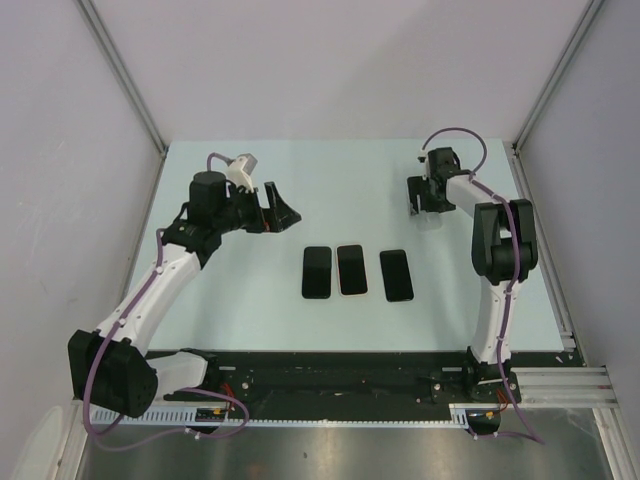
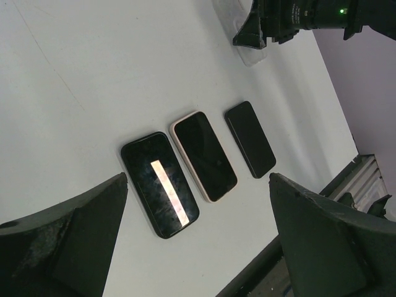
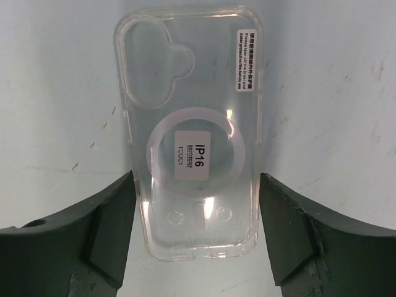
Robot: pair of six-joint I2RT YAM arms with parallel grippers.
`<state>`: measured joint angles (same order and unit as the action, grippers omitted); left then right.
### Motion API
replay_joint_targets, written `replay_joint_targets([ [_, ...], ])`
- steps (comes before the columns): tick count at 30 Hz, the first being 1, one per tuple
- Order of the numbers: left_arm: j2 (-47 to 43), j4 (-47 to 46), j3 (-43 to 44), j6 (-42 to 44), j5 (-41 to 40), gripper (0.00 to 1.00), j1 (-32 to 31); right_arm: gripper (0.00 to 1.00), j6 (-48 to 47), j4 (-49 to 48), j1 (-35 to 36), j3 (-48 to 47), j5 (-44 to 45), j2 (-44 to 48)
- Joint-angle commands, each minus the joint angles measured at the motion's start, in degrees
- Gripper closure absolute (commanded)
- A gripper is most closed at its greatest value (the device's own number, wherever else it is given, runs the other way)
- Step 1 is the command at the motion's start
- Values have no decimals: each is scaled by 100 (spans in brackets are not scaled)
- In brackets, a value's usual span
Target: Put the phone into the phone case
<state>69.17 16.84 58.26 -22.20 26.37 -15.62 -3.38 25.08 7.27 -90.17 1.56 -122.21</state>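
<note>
Only the case is gripped yet. The phone case (image 3: 195,124) is empty and lies flat between the fingers of the right pincer (image 3: 197,180), which clamp it by its sides. The phones (image 1: 351,270), three in a row, lie ahead of the left pincer (image 2: 198,180), which is spread wide and holds nothing. Left to do: lift the case, pick a phone, seat it.

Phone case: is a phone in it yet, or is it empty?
Empty: the phone case lies flat and the table shows straight through its clear back.
</note>
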Motion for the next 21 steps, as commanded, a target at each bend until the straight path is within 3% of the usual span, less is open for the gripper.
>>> replay_joint_targets([
  [1, -246, -295, -60, -83, 175, 0, 24, 33, 311, 296, -24, 315, -699, 470],
  [7, -149, -295, -69, -83, 132, 1, 24, 33, 864, -29, -15, 746, -2026, 1023],
  [15, 9, -313, -69, -127, 158, 6, 24, 34, 1725, -1171, 309, 1677, -3985, 1832],
  [18, 106, -409, -104, -206, 298, 8, 15, 33, 1902, -1479, 705, 1924, -4287, 2061],
  [21, 237, -559, -148, -347, 553, 9, 15, 32, 2007, -1681, 1258, 2065, -3929, 2298],
])
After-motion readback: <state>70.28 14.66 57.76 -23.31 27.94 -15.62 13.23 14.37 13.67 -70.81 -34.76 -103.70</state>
